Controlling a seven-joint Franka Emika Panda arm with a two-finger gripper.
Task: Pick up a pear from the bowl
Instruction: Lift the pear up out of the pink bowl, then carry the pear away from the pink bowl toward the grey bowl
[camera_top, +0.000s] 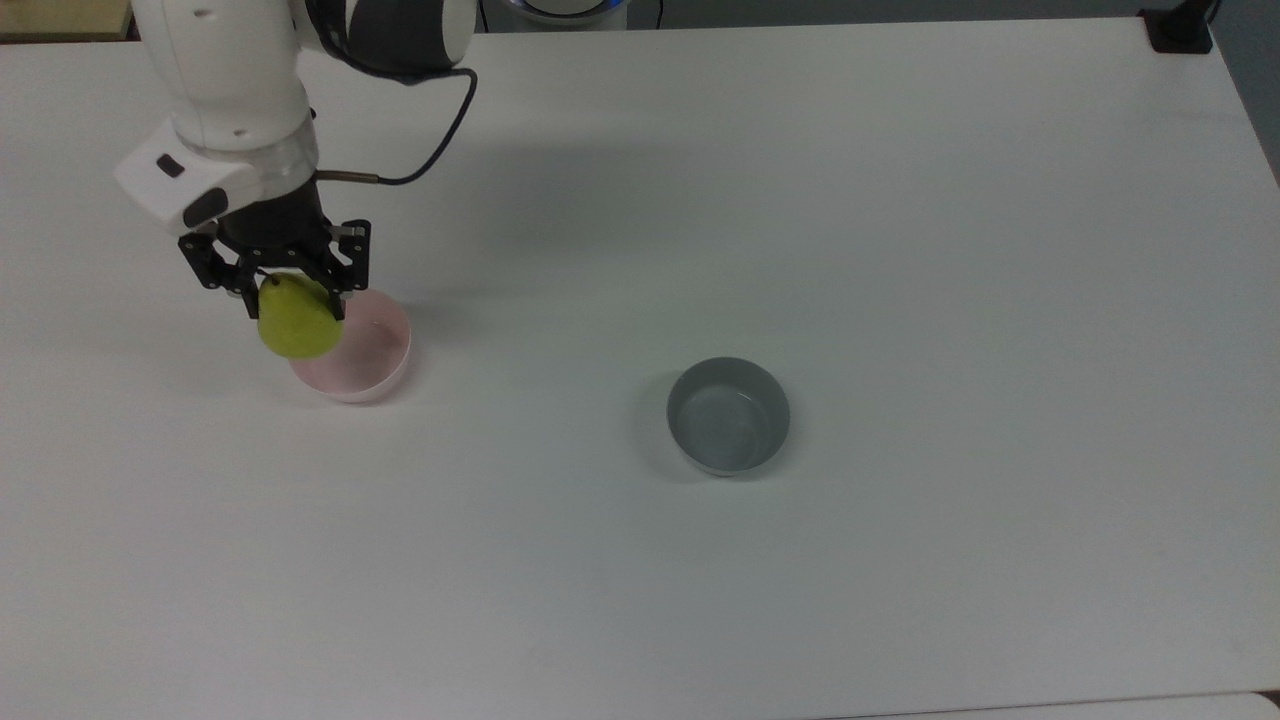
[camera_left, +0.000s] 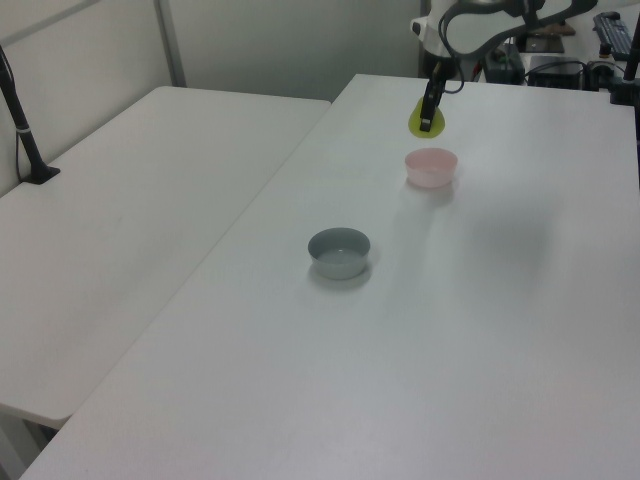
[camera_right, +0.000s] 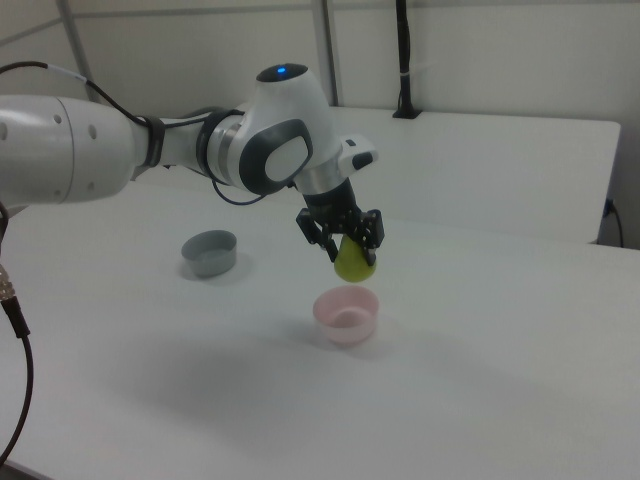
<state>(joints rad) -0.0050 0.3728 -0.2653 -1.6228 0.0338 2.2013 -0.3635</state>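
The yellow-green pear (camera_top: 297, 319) hangs in the air, with my gripper (camera_top: 288, 293) shut on its wide lower part. In the right view the pear (camera_right: 353, 262) sits clearly above the pale pink bowl (camera_right: 346, 314), apart from it. The left view shows the pear (camera_left: 421, 121) and gripper (camera_left: 427, 112) well above the bowl (camera_left: 431, 167). The pink bowl (camera_top: 362, 352) stands on the white table at the top view's left, its inside bare.
A grey straight-sided bowl (camera_top: 728, 416) stands on the table toward the top view's middle. A second white table (camera_left: 130, 200) adjoins at the left view's left. A black post base (camera_top: 1180, 30) sits at the top view's far right corner.
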